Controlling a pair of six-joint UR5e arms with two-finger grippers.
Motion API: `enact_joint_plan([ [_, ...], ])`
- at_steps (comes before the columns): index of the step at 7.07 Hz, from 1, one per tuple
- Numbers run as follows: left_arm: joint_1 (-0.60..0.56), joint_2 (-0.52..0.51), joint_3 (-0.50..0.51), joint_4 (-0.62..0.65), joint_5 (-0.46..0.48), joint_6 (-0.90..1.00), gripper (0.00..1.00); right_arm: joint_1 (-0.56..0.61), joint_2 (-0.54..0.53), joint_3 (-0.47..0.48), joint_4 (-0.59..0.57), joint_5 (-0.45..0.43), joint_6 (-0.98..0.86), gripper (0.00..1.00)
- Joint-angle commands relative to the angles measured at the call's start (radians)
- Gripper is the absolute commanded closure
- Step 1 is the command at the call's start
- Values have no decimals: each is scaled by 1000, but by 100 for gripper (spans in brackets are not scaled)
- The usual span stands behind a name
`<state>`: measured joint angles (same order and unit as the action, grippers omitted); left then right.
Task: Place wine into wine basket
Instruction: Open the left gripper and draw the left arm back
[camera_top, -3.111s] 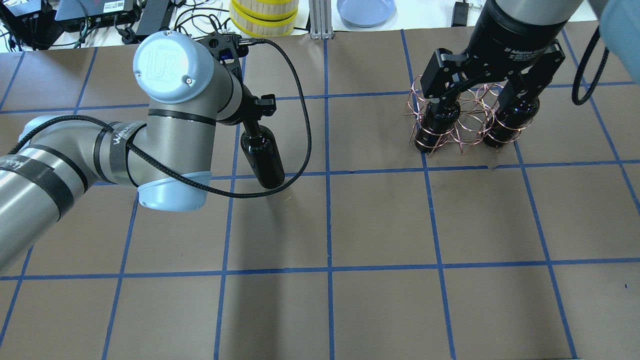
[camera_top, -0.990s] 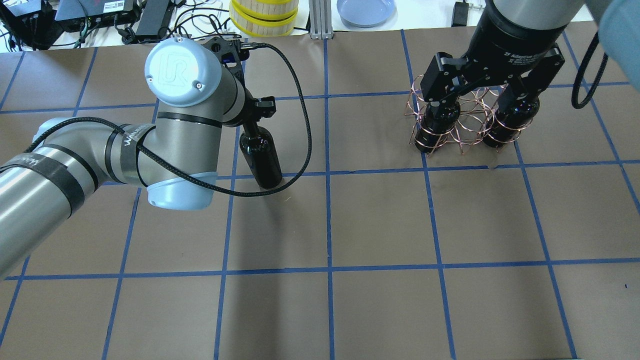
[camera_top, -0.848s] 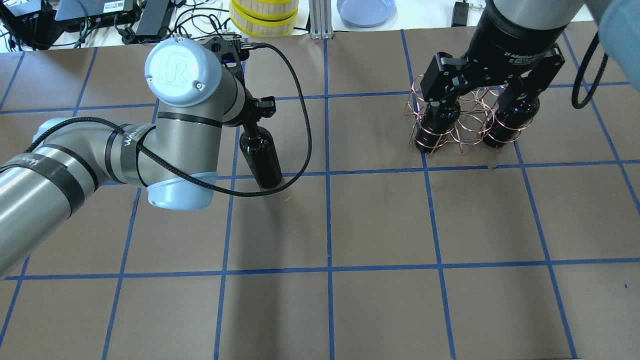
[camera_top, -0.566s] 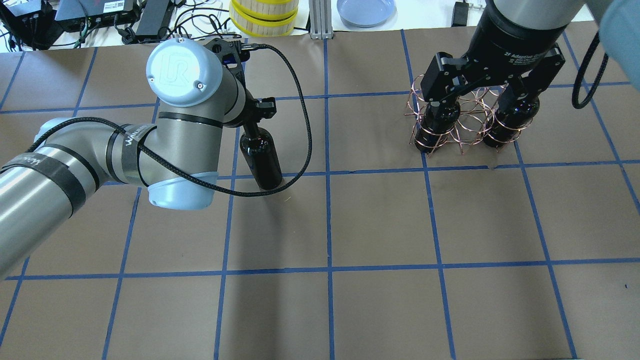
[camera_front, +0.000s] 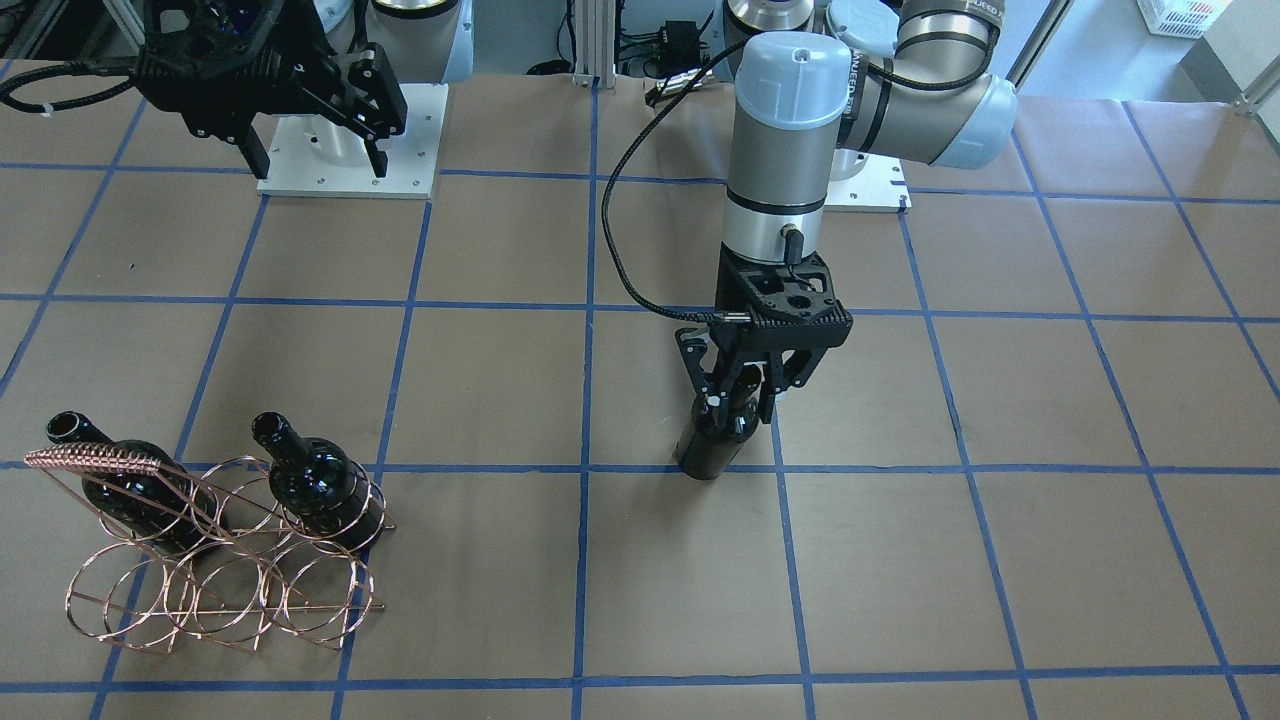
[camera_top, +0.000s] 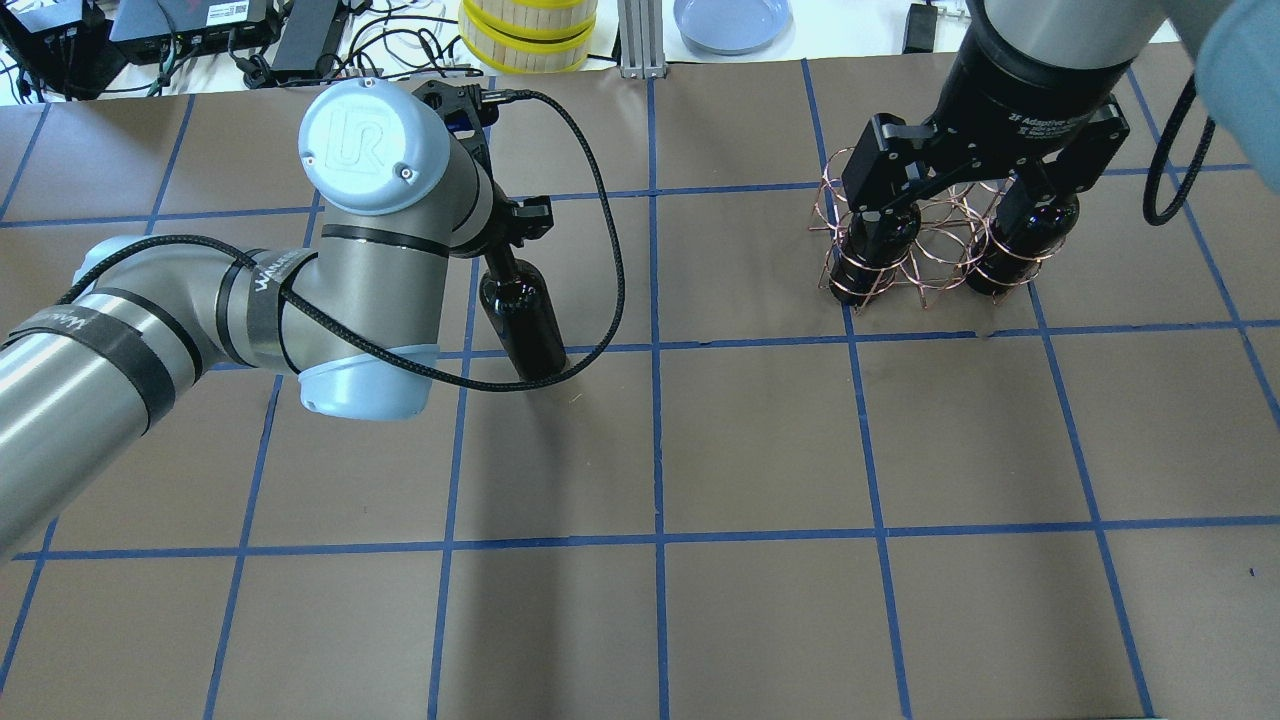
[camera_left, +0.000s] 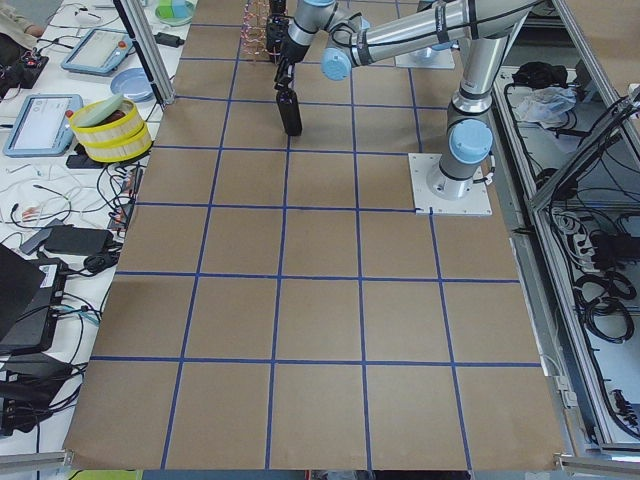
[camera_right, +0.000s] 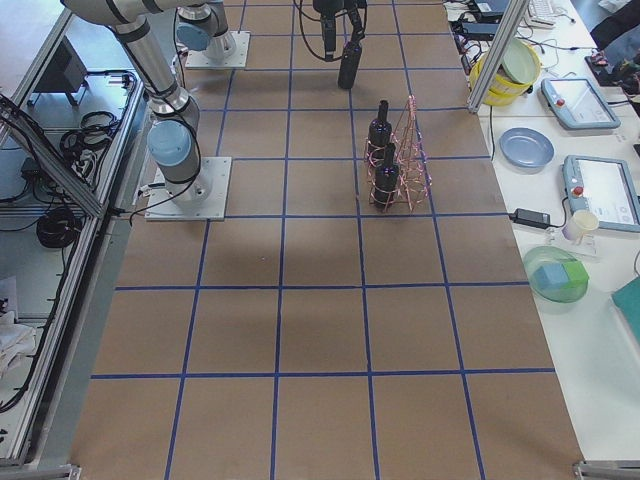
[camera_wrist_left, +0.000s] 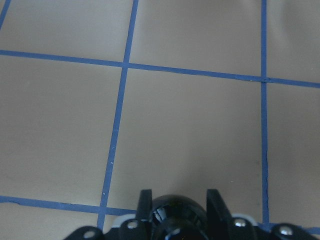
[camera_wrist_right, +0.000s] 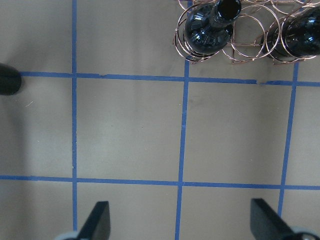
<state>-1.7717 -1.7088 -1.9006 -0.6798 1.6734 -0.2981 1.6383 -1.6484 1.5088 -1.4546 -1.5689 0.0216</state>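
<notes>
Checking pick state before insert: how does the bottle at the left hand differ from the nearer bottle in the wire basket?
The wine is upright over open table, outside any ring; the basket bottle sits inside the wine basket's wire rings. The left hand grips the wine's neck; no hand touches the basket bottle, the right hand being open and apart. Both are glossy black, unlabelled, same shape.

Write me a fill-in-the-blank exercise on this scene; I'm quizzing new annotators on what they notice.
1. The left gripper grips the lone bottle by its ____.
2. The wire rack holds ____ bottles.
3. The right gripper is ____ and holds nothing.
Missing words: neck; two; open.
</notes>
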Motion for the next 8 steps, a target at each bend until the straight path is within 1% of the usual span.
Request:
enact_joint_plan([
  [1,-2,0,0,-27,9,-4,0,0,-1,2,-1,0,0,0],
  [3,-2,2,12,-27,9,-3,0,0,-1,2,-1,1,1,0],
  [4,8,15,40,-84,6,2,0,0,-1,2,-1,1,1,0],
  [5,17,31,137,-307,-1,11,0,2,-2,4,-3,6,1,0],
  [6,26,28,273,-507,-3,13,0,2,-1,4,-3,3,0,0],
  [7,47,32,370,-668,-14,46,0,2,-1,4,-3,6,0,0],
  [8,90,37,423,-728,-29,142,0,2,-1,4,-19,6,3,0],
])
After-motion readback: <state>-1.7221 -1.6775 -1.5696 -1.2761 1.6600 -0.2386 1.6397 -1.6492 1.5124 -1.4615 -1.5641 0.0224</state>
